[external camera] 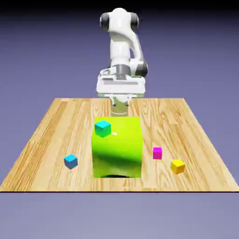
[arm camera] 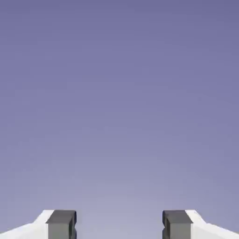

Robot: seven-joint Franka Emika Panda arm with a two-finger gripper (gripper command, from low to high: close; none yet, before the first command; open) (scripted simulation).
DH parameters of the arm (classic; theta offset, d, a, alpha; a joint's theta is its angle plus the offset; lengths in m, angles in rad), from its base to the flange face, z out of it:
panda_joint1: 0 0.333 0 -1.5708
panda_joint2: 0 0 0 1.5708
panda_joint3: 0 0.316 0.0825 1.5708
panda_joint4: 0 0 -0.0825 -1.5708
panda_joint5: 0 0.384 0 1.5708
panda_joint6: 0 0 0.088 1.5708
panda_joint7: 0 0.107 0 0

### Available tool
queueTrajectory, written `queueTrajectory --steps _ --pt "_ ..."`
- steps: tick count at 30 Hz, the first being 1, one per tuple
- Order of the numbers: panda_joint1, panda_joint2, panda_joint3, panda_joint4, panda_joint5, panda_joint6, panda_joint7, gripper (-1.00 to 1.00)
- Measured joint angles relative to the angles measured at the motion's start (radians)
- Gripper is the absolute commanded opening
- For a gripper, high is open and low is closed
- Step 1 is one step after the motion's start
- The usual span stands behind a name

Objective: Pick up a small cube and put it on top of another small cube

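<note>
your tiny sky-blue cube [external camera: 71,161] sits alone on the wooden bench [external camera: 46,135], at the exterior view's left. it looks light, rigid and smooth; pinch two opposite flat faces squarely. the jaws stand released, empty.

A wooden table [external camera: 196,140] with plank grain was set before a plain blue-violet backdrop [external camera: 42,46], evenly lit.
</note>
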Motion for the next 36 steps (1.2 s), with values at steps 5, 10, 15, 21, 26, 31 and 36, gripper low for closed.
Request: queueTrajectory --steps 5,10,15,21,26,31,36 --pt "-0.035 0.181 -0.055 0.159 0.044 -0.211 -0.011 0.0" --pt "-0.071 0.362 -0.111 0.319 0.088 -0.421 -0.022 0.0" --pt "-0.114 0.544 -0.166 0.478 0.132 -0.632 -0.034 0.0" --pt "-0.148 0.761 -0.233 0.67 0.185 -0.884 -0.047 0.0" --pt "-0.184 0.942 -0.288 0.829 0.228 -1.095 -0.058 0.0" --pt "-0.219 1.123 -0.343 0.988 0.272 -1.305 -0.069 0.0" --pt "-0.255 1.305 -0.399 1.148 0.316 -1.516 -0.081 0.0"
